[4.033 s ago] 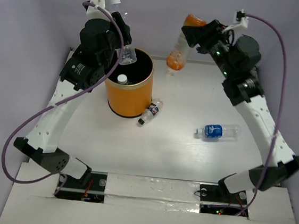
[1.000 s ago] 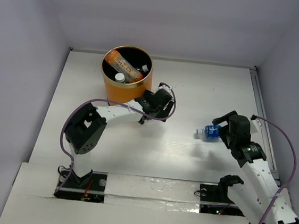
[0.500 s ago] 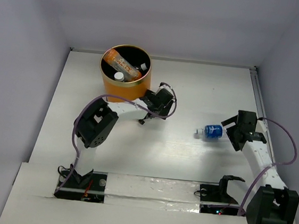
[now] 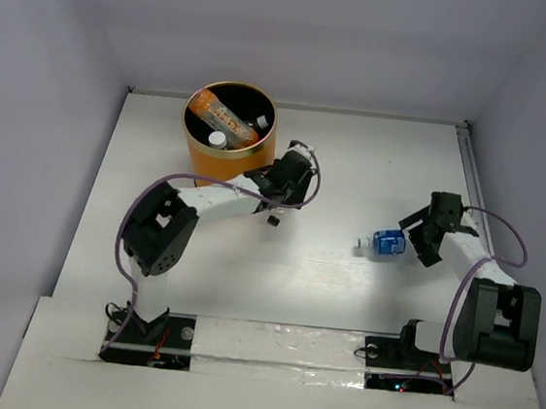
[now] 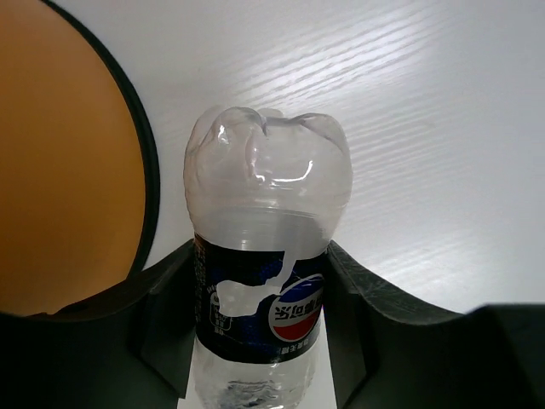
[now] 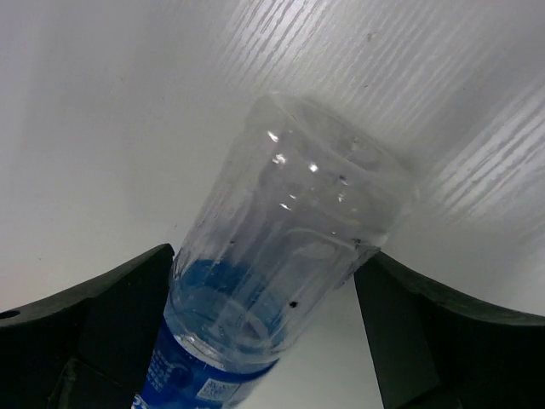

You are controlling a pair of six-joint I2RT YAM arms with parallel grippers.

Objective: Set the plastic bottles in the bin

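The orange-yellow bin (image 4: pixel 230 166) stands at the back left and holds an orange-labelled bottle (image 4: pixel 220 115) and other clear bottles. My left gripper (image 4: pixel 284 188) is beside the bin's right wall (image 5: pixel 60 162) and is shut on a clear bottle with a dark blue label (image 5: pixel 260 281); its cap end (image 4: pixel 273 221) points toward me. My right gripper (image 4: pixel 424 232) is low on the table with its jaws open around the clear base end of the blue-labelled bottle (image 4: pixel 384 241), which lies on its side (image 6: pixel 281 247).
The white table (image 4: pixel 355 164) is walled in by purple-grey panels at the back and both sides. A rail runs along the right edge (image 4: pixel 471 177). The arm bases sit at the near edge.
The right gripper has moved in along the table onto the blue-labelled bottle's base end. The left gripper has shifted slightly toward the bin, and the dark-labelled bottle's cap end has swung right.
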